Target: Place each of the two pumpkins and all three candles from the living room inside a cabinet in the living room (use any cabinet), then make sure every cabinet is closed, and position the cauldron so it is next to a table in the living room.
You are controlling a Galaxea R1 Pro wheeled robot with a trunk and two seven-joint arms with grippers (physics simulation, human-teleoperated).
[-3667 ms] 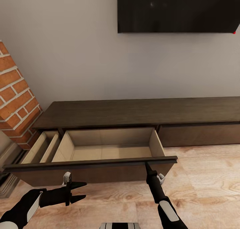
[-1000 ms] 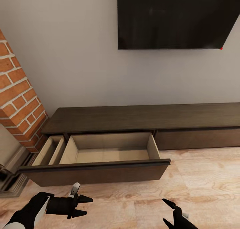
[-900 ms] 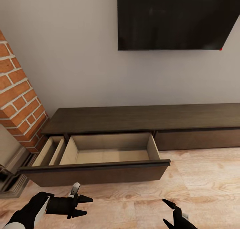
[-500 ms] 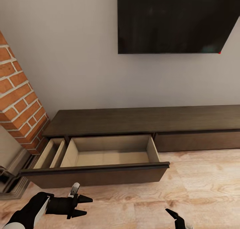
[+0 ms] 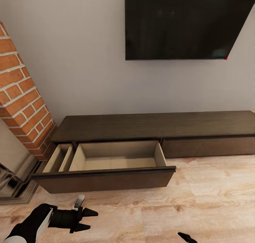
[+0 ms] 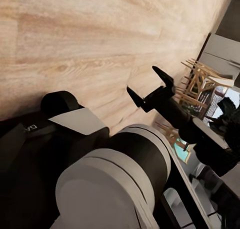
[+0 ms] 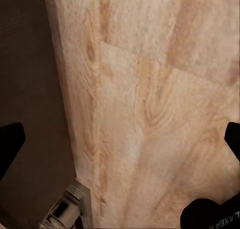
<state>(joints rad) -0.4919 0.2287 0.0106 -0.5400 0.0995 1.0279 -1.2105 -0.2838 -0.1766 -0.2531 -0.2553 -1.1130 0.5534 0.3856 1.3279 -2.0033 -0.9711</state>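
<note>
- The cabinet (image 5: 148, 124) has its left drawer (image 5: 106, 175) pulled out (pale inside).
- Left gripper (image 5: 92, 219) hovers over the floor (image 5: 212, 200), jaws apart, holding nothing.
- Right gripper (image 7: 120, 139) spreads wide.

cabinet (image 5: 152, 124): right end cut off by the frame's right edge
drawer (image 5: 106, 165): front panel hides the near part of its floor
TV (image 5: 184, 22): top and upper right cut off
right pincer (image 5: 187, 238): just one tip showing at the bottom edge; opening cannot be told there
brick column (image 5: 21, 94): cut by the left edge
</note>
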